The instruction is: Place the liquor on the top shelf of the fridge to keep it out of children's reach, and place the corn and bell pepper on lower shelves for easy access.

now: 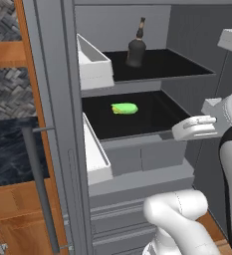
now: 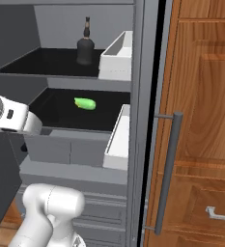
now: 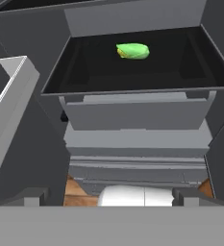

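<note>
The fridge [image 1: 58,124] is running past the top and bottom edges of both base views, so its full height is staying out of frame. The open door is covering the near end of the top shelf [image 2: 41,61] in the right base view, and a white door bin [image 2: 118,57] is overlapping that shelf's right corner. The lower shelf [image 3: 132,77] is showing its far corners in the hand view. The corn [image 1: 124,108] is showing too small to tell its pointed end. The liquor [image 1: 136,47] bottle's label is too blurred to read.
</note>
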